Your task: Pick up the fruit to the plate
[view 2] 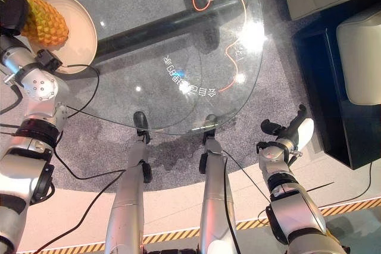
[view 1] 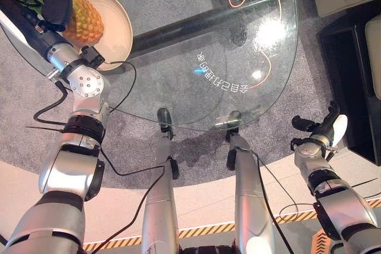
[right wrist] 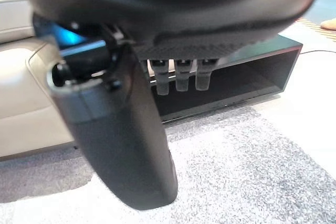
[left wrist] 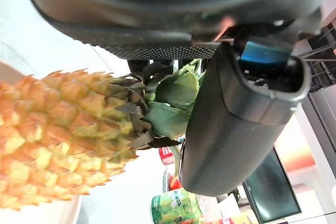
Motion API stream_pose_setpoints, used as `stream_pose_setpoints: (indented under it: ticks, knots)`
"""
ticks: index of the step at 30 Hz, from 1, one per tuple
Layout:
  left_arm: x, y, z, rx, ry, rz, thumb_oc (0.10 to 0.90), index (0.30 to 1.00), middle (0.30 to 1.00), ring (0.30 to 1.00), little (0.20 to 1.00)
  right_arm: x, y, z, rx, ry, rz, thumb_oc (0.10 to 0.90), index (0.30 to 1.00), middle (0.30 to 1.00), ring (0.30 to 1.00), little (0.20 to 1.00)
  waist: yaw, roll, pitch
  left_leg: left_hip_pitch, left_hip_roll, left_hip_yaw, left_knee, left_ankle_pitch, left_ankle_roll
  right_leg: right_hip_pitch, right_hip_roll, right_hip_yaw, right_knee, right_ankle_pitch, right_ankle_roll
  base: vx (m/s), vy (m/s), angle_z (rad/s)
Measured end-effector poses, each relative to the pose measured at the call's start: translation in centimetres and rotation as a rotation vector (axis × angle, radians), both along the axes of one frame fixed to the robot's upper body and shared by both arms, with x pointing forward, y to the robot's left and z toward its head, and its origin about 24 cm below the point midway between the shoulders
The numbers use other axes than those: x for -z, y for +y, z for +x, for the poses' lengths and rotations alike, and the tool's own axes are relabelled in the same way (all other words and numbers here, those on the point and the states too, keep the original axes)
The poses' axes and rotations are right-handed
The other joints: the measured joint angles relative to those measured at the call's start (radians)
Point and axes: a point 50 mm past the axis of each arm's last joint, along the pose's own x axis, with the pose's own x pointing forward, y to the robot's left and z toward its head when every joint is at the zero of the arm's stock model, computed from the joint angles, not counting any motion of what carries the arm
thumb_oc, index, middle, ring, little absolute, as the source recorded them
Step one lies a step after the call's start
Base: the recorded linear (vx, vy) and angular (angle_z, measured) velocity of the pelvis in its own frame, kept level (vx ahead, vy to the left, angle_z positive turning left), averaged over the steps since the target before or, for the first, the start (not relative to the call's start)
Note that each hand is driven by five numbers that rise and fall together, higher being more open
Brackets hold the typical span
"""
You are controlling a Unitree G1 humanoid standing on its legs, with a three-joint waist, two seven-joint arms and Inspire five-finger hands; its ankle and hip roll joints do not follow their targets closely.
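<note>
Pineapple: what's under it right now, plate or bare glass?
The pineapple lies over the beige plate on the glass table, its crown in the left hand. The fruit covers the contact, so whether it rests on the plate cannot be told.

Left hand extended far forward, half open; right hand low, fingers relaxed.

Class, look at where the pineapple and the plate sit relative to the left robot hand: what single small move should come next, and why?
Probably lower the pineapple a little further and then release it. The left robot hand grips it by the leafy crown, and its body already lies over the plate on the glass table. Whether it touches the plate cannot be told. The right robot hand hangs idle beside the table.
</note>
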Motion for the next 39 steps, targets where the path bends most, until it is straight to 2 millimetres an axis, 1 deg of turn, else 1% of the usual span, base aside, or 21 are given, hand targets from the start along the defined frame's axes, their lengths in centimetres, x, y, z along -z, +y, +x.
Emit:
stream_pose_setpoints:
  ticks: [9,16,19,25,31,39]
  knots:
    - [0.9,-0.3,-0.2,0.042,0.011,0.018,0.8,0.9,0.9,0.9,0.9,0.0,0.0,0.0,0.006,-0.01,0.01,0.8,0.9,0.9,0.9,0.9,0.004,0.0,0.0,-0.002,0.0,-0.008,-0.001,0.003,-0.001,0.002,0.0,-0.008,0.0,0.0,0.0,0.0,0.0,0.0]
    - [1.6,-1.0,-0.1,0.092,0.003,0.0,0.8,0.9,0.9,0.9,0.9,-0.1,0.0,0.0,0.009,-0.015,0.011,0.8,0.9,0.9,0.9,0.9,0.028,0.0,0.0,-0.001,0.0,-0.009,-0.001,0.005,-0.001,0.004,-0.001,-0.009,0.001,0.0,0.0,0.0,0.0,0.0]
    - [2.1,-0.9,-0.4,0.097,0.0,-0.003,0.8,0.9,0.9,0.9,0.9,-0.2,0.2,0.1,0.004,-0.025,0.015,0.8,0.9,0.9,0.9,0.9,0.028,0.0,0.0,-0.001,-0.001,-0.011,-0.001,0.005,0.0,0.006,-0.002,-0.011,0.0,0.0,0.0,0.0,0.0,0.0]
    - [2.5,-0.8,-0.5,0.1,0.004,-0.003,0.8,0.9,0.9,0.9,0.9,-0.1,0.2,0.1,0.005,-0.023,0.017,0.8,0.9,0.9,0.9,0.9,0.028,0.0,0.0,0.004,-0.001,-0.014,-0.001,0.008,0.0,0.015,-0.003,-0.015,0.001,0.0,0.0,0.0,0.0,0.0]
    - [3.5,-1.0,-0.8,0.134,0.023,0.018,0.8,0.9,0.9,0.9,0.9,0.1,0.3,0.0,0.017,-0.028,0.04,0.8,0.9,0.9,0.9,0.9,0.03,0.0,0.0,0.026,-0.001,-0.019,-0.001,0.009,0.001,0.039,-0.003,-0.018,0.0,0.0,0.0,0.0,0.0,0.0]
    - [3.3,-1.5,-1.1,0.162,-0.006,0.019,0.8,0.9,0.9,0.9,0.9,0.4,0.4,-0.1,0.029,-0.028,0.054,0.8,0.9,0.9,0.9,0.9,0.052,0.0,0.0,0.027,-0.002,-0.021,-0.001,0.011,0.0,0.04,-0.004,-0.019,0.002,0.0,0.0,0.0,0.0,0.0]
